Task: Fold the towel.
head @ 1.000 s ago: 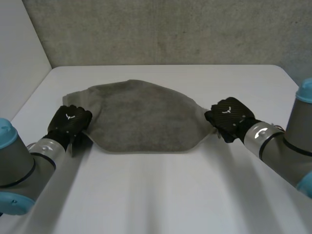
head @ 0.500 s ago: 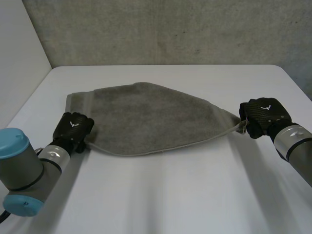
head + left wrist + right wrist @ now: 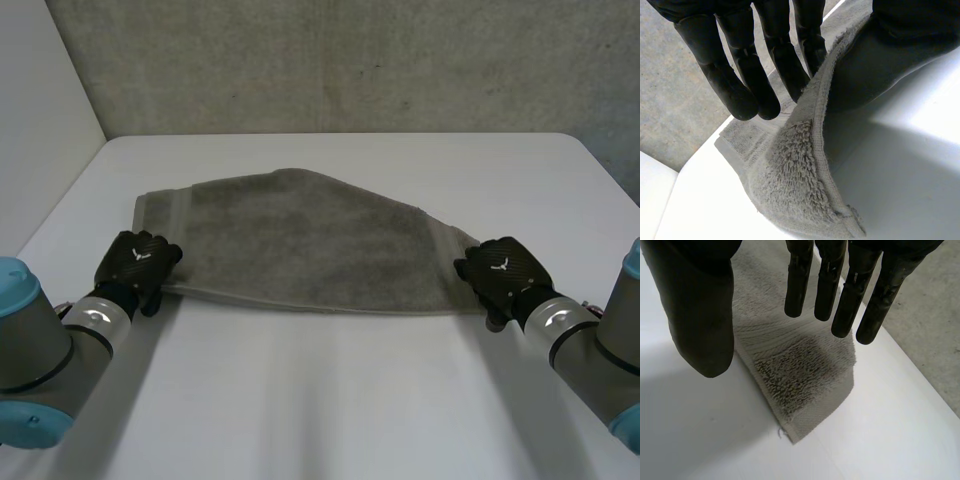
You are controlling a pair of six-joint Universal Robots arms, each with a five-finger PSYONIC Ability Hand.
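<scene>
Across the white table [image 3: 330, 400] the towel [image 3: 300, 240] has been pulled straighter since a moment ago; its near edge now runs almost in one line, left to right. You have a hand at each near corner, likely so that edge can be lifted over to the far one. Your left hand [image 3: 138, 262] pinches the near left corner, thumb against straight fingers [image 3: 722, 70], raised a little. Your right hand [image 3: 500, 270] has come in leftward; it is spread wide over the flat near right corner, holding nothing.

Left hand [image 3: 140, 262] pinching towel [image 3: 300, 240] edge between straight fingers and thumb, right hand [image 3: 497, 270] fingers straight, thumb apart
</scene>
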